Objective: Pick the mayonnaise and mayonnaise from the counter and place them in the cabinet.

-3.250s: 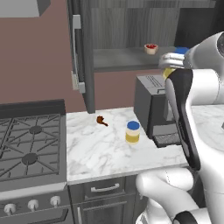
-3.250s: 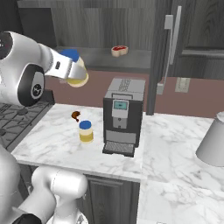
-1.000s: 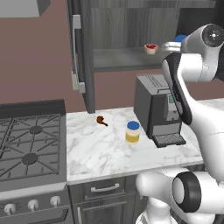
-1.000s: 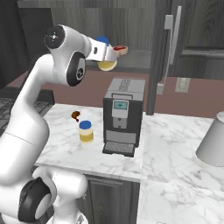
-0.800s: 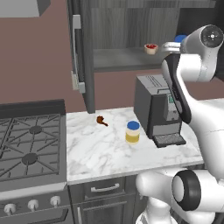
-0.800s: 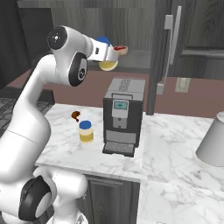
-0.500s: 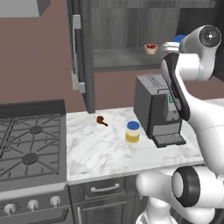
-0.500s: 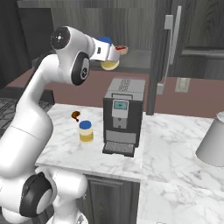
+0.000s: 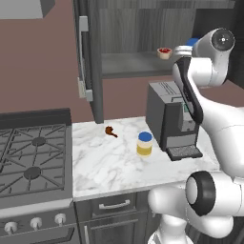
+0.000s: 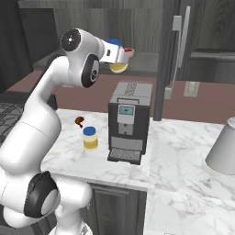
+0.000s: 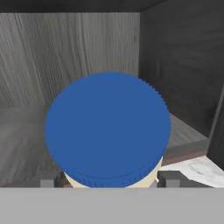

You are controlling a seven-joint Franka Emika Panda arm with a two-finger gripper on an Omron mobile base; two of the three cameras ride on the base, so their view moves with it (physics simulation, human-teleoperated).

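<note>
Currently, from the near edge going back: I see the marble counter (image 9: pixel 105 167) with the gas stove (image 9: pixel 31 162) at its left. One mayonnaise jar (image 9: pixel 144 144) stands upright on the counter, just left of the coffee machine (image 9: pixel 169 119) and apart from it; in the right base view the same jar (image 10: pixel 90 138) sits left of the machine (image 10: pixel 128 121). A small brown item (image 9: pixel 110 131) lies farther back on the counter, near the cabinet door's lower edge. At the far right of the counter in the right base view stands a pale grey vessel (image 10: pixel 223 149).

Above the coffee machine, I have the arm raised with the gripper (image 10: pixel 120 57) holding the second mayonnaise jar (image 10: pixel 118 67) at the height of the cabinet shelf (image 9: pixel 128 64). In the hand view the jaws are closed around this jar: its blue lid (image 11: pixel 108 129) faces the camera, and a grey fingertip (image 11: pixel 168 178) sits at each lower side of it. Beyond the lid I see the cabinet (image 11: pixel 70 57) interior, wood-grain back and right wall.

The cabinet door (image 9: pixel 90 62) stands open to the left, silver bar handle (image 9: pixel 83 52) visible. A small red steak with a pale rim rests on the shelf, just left of the gripper.
</note>
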